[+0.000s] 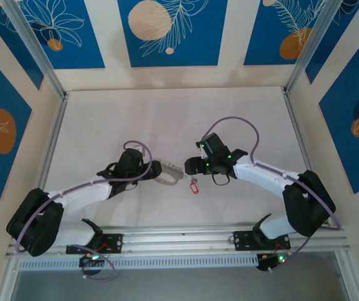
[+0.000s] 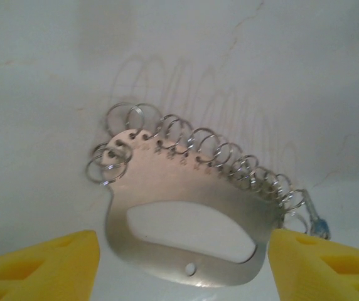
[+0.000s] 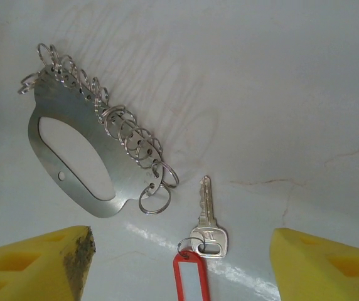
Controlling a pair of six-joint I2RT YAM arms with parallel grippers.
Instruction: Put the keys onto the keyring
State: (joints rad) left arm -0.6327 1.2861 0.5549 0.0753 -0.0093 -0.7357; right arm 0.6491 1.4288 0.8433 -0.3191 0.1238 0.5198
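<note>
The keyring (image 1: 169, 174) is a flat silver plate with a handle cutout and a fringe of small split rings along one edge. It lies on the white table between the two arms. In the left wrist view the keyring (image 2: 167, 182) sits just beyond and between the yellow pads of my left gripper (image 2: 184, 241), which stands open with nothing gripped. The keys (image 3: 209, 237), one small silver key on a red tag (image 3: 178, 276), lie right of the keyring (image 3: 120, 182). My right gripper (image 3: 181, 231) hovers open over the key, its pads well apart.
The white tabletop (image 1: 167, 119) is boxed in by cream walls with blue panels and aluminium posts. The left gripper (image 1: 152, 168) and right gripper (image 1: 191, 167) face each other closely at mid-table. The keys (image 1: 194, 186) rest just in front of them.
</note>
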